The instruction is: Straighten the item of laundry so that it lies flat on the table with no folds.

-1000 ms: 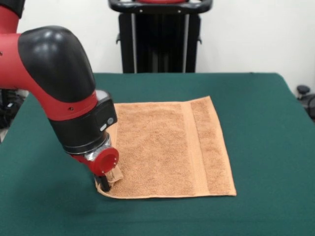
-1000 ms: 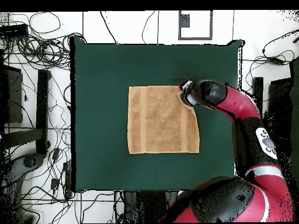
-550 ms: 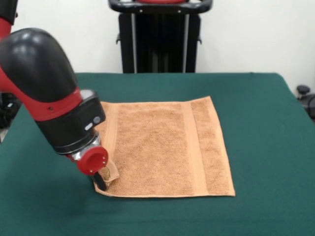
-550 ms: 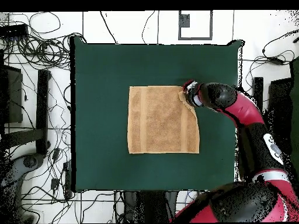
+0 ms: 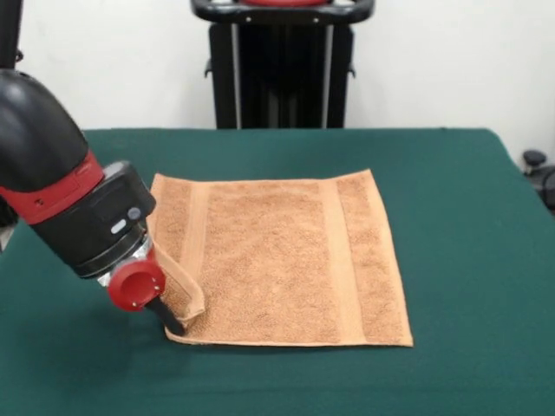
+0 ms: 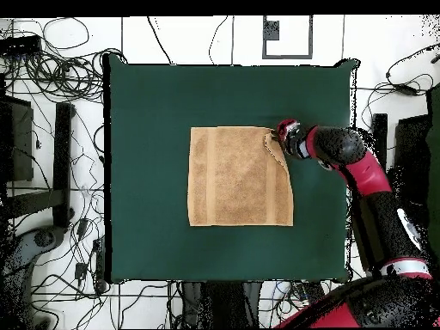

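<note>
The item of laundry [image 5: 286,260], an orange-tan towel [image 6: 236,176], lies spread on the green table [image 5: 468,217] with two woven bands showing. Its front left corner is lifted and curled over into a narrow flap. My gripper [image 5: 173,319] sits low at that corner, its dark fingers shut on the towel's edge, with the red wrist ring just to the left of it. In the overhead view the gripper [image 6: 277,137] is at the towel's upper right corner, and the rest of the towel lies flat on the table [image 6: 146,129].
A black stand [image 5: 282,61] rises behind the table's far edge. Tangled cables [image 6: 51,103] lie on the floor beside the table. My arm's bulky elbow hangs over the table's left side in the front view.
My arm has swung left in the front view, tilting about its fingertips while the held corner stays almost in place. More of the towel's left band and edge now lie uncovered and spread.
</note>
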`<act>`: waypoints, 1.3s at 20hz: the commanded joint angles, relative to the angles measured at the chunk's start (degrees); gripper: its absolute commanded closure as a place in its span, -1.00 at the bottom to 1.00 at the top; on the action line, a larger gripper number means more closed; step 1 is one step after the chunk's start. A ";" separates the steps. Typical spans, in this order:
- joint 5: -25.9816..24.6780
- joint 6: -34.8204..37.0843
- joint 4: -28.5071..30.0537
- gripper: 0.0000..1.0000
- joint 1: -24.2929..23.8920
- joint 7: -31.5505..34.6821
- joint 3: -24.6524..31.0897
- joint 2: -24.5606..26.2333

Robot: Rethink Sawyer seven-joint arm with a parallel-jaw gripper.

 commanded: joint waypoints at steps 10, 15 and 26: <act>-17.54 -12.22 -2.35 -1.00 19.38 7.12 -19.03 2.62; -18.47 -14.27 -2.45 -1.00 21.01 6.46 -21.10 1.58; -15.57 -12.75 -0.66 -1.00 23.61 5.27 -24.55 -0.60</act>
